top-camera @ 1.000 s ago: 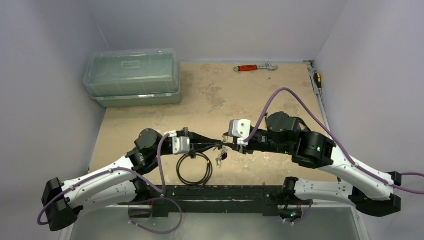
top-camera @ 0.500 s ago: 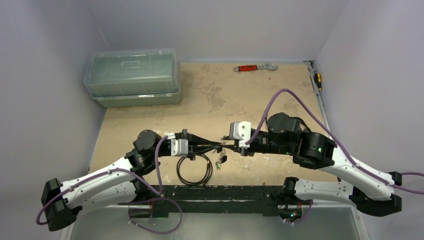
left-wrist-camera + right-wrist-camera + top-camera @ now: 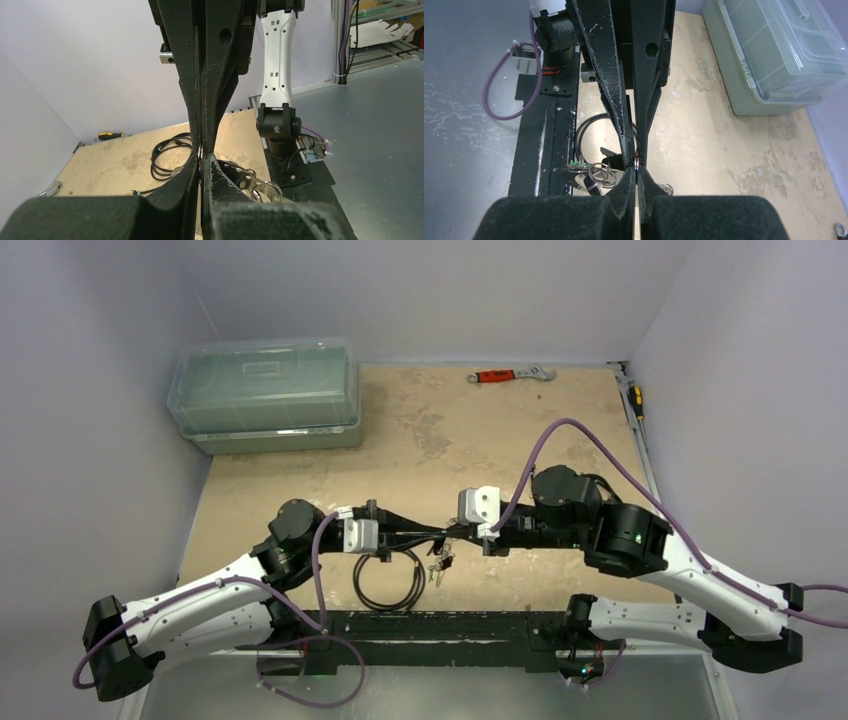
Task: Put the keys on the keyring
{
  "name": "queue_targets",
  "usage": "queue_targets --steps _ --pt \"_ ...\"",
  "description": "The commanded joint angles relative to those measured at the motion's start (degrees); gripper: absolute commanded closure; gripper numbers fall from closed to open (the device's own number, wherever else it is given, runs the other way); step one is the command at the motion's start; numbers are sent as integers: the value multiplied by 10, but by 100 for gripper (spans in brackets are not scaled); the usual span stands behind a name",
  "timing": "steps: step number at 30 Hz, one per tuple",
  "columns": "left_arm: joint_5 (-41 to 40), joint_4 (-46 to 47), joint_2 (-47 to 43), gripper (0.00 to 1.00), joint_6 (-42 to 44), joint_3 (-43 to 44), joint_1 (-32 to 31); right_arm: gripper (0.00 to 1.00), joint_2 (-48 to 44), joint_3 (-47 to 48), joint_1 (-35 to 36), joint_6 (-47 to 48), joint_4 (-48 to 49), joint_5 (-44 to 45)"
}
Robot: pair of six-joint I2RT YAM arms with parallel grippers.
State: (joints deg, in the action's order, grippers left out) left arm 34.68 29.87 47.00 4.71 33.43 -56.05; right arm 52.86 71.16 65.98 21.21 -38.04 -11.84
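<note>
Keys (image 3: 591, 176) shiny metal; table (image 3: 450, 430) matt board; box (image 3: 265, 390) translucent plastic

Hanging keys (image 3: 438, 562) where left fingers (image 3: 418, 532), right fingers (image 3: 466, 531) meet.

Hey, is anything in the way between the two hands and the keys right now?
Nothing visible. The left hand and right hand are both shut, tips meeting, and the keys sit right beside that meeting point. The black cable coil lies off to the left arm's side, not between.
</note>
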Motion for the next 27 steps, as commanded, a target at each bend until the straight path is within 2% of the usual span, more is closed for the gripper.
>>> queue_targets --steps 1,5,6,9,11,14,23,27 --pt "17 51 1 100 1 30 -8 100 1 9 2 -1 39 -27" --pt "16 56 3 100 0 30 -9 100 -23 -11 3 -5 88 -17" --pt "14 56 3 95 1 29 -9 100 -30 -15 2 -6 98 -12" --pt "5 55 -1 73 3 27 -8 100 -52 -25 3 -11 120 2" --pt "-3 53 -7 65 7 22 -8 100 -67 -33 2 -12 136 15" --pt "-19 51 -16 64 12 13 -9 100 -88 -42 3 -12 158 30" --pt "-33 122 -7 71 -12 -2 -9 100 -107 -50 2 -19 169 21" --pt "-23 133 13 62 -18 4 -8 100 -105 -49 2 -18 168 20"
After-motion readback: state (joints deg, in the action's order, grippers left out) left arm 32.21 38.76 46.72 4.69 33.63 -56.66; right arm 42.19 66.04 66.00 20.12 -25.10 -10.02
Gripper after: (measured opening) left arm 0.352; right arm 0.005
